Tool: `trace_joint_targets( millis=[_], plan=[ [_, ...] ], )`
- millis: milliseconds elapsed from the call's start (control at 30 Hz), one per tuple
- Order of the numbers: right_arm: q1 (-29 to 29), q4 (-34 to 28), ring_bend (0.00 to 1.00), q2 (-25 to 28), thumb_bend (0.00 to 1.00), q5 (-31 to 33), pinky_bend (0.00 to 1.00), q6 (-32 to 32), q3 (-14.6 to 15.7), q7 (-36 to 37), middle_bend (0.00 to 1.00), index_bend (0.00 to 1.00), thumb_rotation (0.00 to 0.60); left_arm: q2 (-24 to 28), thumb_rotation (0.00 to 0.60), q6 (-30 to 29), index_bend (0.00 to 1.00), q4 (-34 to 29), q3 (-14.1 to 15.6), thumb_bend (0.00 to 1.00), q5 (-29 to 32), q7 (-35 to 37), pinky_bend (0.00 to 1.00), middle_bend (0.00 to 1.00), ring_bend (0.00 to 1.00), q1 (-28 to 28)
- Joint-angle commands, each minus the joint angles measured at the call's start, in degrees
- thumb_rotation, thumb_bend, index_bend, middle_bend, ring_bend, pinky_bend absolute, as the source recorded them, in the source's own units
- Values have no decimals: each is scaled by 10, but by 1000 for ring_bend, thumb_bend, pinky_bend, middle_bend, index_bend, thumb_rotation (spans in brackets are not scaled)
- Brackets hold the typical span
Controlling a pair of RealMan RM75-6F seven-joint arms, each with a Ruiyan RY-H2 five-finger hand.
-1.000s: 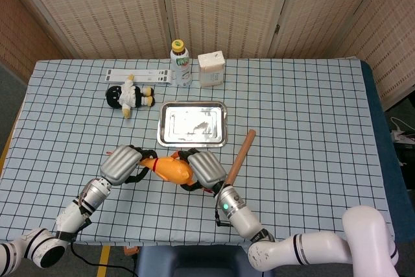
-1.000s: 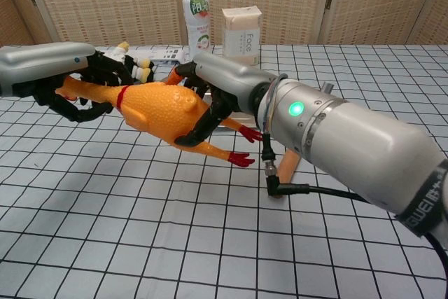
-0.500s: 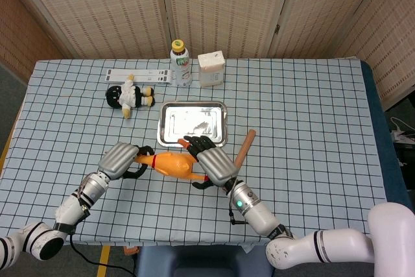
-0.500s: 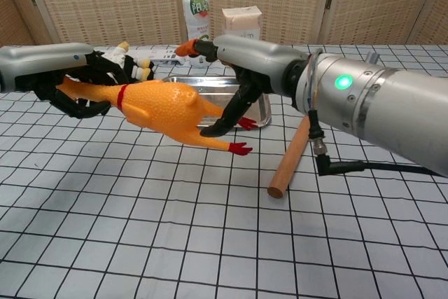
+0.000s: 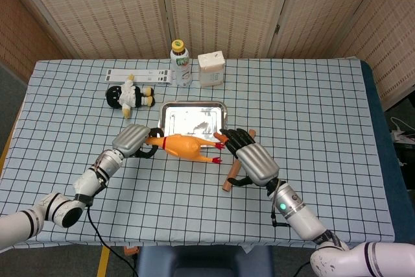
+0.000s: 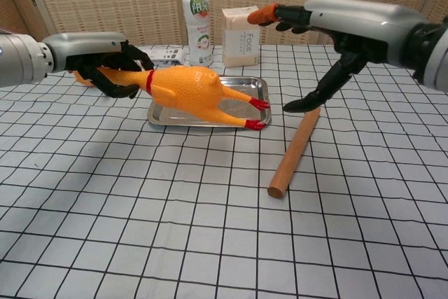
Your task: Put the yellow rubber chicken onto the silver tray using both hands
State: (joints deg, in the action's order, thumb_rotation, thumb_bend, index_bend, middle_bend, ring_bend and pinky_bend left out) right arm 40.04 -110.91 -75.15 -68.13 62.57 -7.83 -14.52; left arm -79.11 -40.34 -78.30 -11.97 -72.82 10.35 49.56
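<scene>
One rubber chicken [image 6: 187, 89], one silver tray [image 6: 262, 93], two hands.

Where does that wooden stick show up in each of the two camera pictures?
Head view: the wooden stick lies just right of centre, partly under the right robot hand.
Chest view: it lies right of centre, slanting down towards the camera.
Shared landmark: the silver tray, to the stick's left in both views.
</scene>
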Motion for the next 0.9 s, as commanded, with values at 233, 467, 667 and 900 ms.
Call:
trace_joint_targets(
  millis=[233,467,667,900],
  plan=[
    [-18,58,0,27,124,-18,0,-3,-1,36,0,0,600,-156,600,93,752,255,-38,820,27,70,527,681,518,102],
    [-6,123,0,17,124,-4,0,-43,-15,79,0,0,600,-253,600,69,496,430,-12,651,-32,131,535,580,498,129],
    [1,161,0,6,124,1,0,-62,-27,106,0,0,600,-277,600,92,3,491,4,487,-62,252,492,215,256,144],
    [-6,158,0,10,123,-12,0,-52,-28,113,0,0,600,-269,600,68,0,491,23,399,-89,296,348,0,43,144]
  ],
)
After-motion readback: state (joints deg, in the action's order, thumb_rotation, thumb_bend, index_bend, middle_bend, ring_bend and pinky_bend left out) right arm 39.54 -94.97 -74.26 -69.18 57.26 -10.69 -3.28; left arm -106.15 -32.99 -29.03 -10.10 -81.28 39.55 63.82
